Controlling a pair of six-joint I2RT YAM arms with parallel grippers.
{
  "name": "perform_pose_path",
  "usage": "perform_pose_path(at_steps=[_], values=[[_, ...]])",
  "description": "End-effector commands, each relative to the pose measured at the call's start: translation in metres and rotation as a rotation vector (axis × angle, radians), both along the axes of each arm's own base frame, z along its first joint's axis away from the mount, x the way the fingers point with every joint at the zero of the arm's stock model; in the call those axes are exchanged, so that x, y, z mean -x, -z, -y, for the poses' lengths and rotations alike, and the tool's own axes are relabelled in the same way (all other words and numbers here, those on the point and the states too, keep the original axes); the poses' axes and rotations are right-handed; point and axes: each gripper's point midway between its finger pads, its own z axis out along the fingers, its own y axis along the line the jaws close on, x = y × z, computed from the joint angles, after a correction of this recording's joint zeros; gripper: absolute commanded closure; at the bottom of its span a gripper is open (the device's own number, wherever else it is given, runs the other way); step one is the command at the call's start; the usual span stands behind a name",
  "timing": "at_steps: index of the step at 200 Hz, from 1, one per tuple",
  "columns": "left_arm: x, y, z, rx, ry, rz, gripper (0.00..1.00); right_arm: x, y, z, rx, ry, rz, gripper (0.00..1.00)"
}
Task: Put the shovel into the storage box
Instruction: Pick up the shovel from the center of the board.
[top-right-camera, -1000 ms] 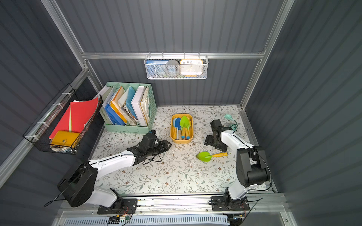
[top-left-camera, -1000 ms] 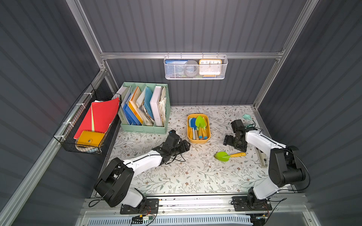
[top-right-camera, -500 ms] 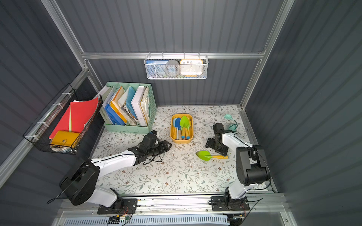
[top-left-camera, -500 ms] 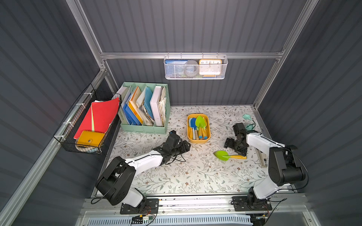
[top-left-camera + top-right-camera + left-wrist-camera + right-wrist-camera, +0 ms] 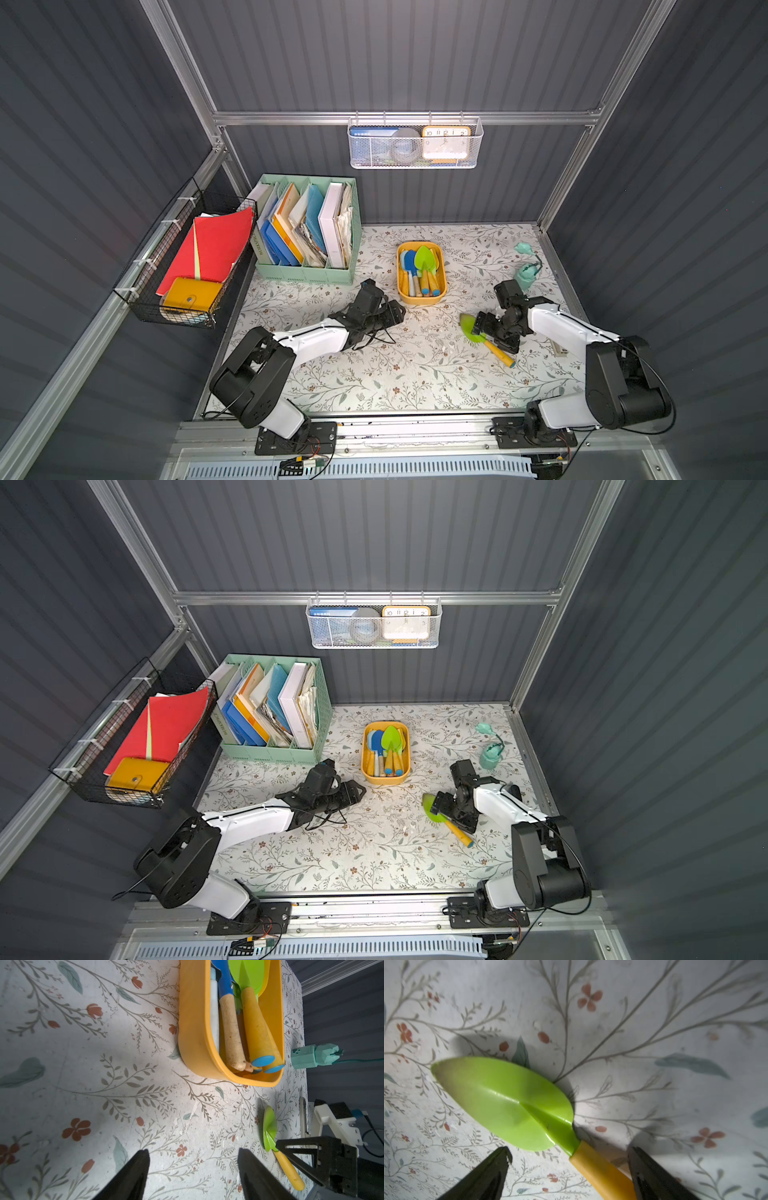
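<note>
Two robot arms reach over the table (image 5: pixel 374 386) with its flower pattern, and they hide some of what lies under them. The right arm (image 5: pixel 565 332) bends low. The left arm (image 5: pixel 316 336) lies low too, and in both top views its fingers are lost among black parts and wires.

The storage box (image 5: pixel 420 300) is yellow-orange and sits toward the back of the table, between the two arms. It holds other shovels (image 5: pixel 419 270), blue and green, piled so the bottom ones are hard to tell apart.

The shovel (image 5: pixel 468 329) lies flat on the table, outside the box, in front of it and off to the right. In both top views part of its scoop is covered. The rest of the green scoop and most of the blue-tipped yellow handle stick out. In the right wrist view the picture edge cuts the handle off.

The right gripper (image 5: pixel 570 1150) has its fingers spread wide, one on each side of the handle near the scoop, not squeezing it. I cannot tell if one finger brushes it. The left gripper (image 5: pixel 193 1153) is spread too, with only bare table between its fingers.

A second ago the right gripper was farther back, behind the shovel. Now it is over it. The shovel has turned: its handle pointed sideways, and now it points toward the front. The left arm has moved a little.
</note>
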Motion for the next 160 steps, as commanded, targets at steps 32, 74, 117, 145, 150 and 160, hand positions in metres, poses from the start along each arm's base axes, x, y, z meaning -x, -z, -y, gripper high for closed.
perform_pose_path(at_steps=[32,74,117,145,150,160], values=[[0.0,-0.002,0.004,0.019,0.007,0.0,0.27,0.016,0.001,-0.004,0.066,-0.039,-0.027,0.12],[0.004,0.0,0.001,0.019,-0.001,-0.006,0.27,0.021,0.003,-0.005,0.117,-0.069,-0.042,0.17],[0.005,0.0,-0.001,0.015,-0.005,-0.005,0.27,0.032,0.002,-0.004,0.17,-0.102,-0.061,0.21],[0.005,0.002,0.0,0.021,-0.003,-0.01,0.28,0.037,0.003,-0.005,0.18,-0.114,-0.065,0.26],[0.005,0.002,0.0,0.022,-0.003,-0.01,0.27,0.038,0.003,-0.006,0.182,-0.116,-0.068,0.27],[0.005,0.002,0.0,0.025,-0.004,-0.008,0.28,0.039,0.004,-0.007,0.183,-0.121,-0.068,0.28]])
